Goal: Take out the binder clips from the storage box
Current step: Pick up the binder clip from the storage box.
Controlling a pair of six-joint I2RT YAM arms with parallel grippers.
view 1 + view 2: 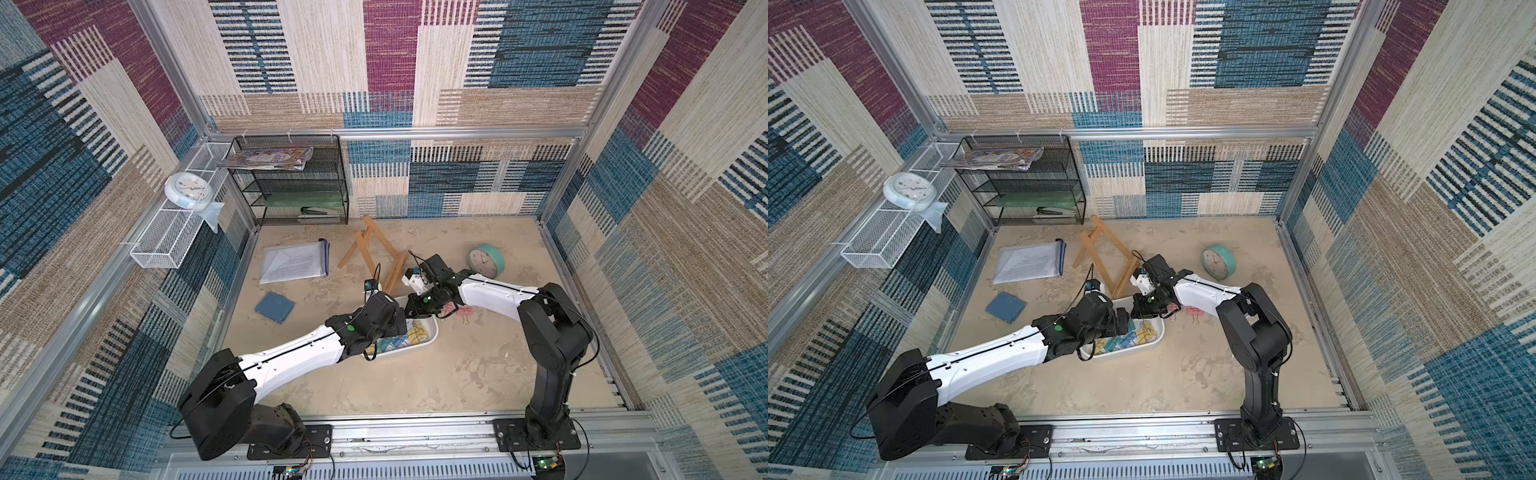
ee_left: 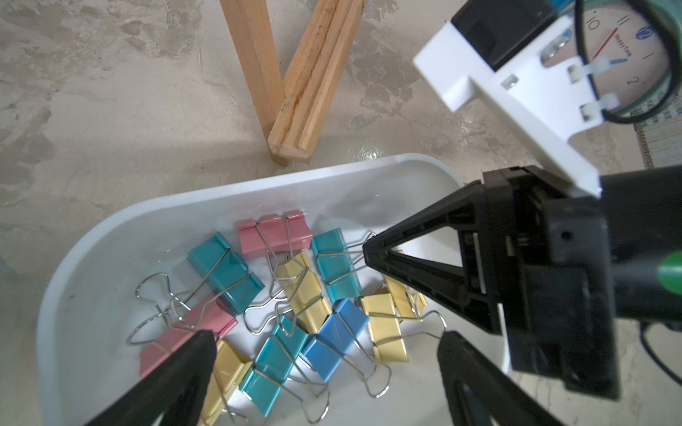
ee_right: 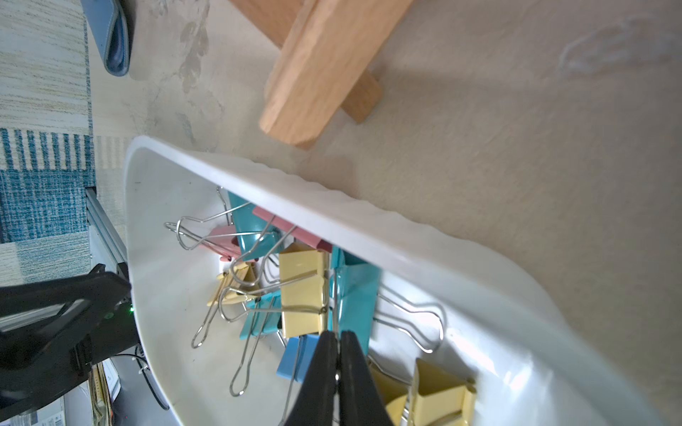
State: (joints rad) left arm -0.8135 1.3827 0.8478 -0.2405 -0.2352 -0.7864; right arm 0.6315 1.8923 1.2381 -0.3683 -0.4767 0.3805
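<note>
Left wrist view: right gripper (image 2: 369, 254) pinches a teal binder clip (image 2: 336, 265) by its wire, inside the storage box (image 2: 147, 221); left gripper (image 2: 327, 336) spread

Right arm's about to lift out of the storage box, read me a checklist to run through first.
1. Right gripper shut: ok.
2. Teal binder clip wire handle caught between its fingers: cannot tell.
3. That clip free of the neighbouring binder clips: cannot tell, handles overlap.
4. Left gripper open, holding nothing: ok.
5. Wooden easel leg outside the storage box: ok.
</note>
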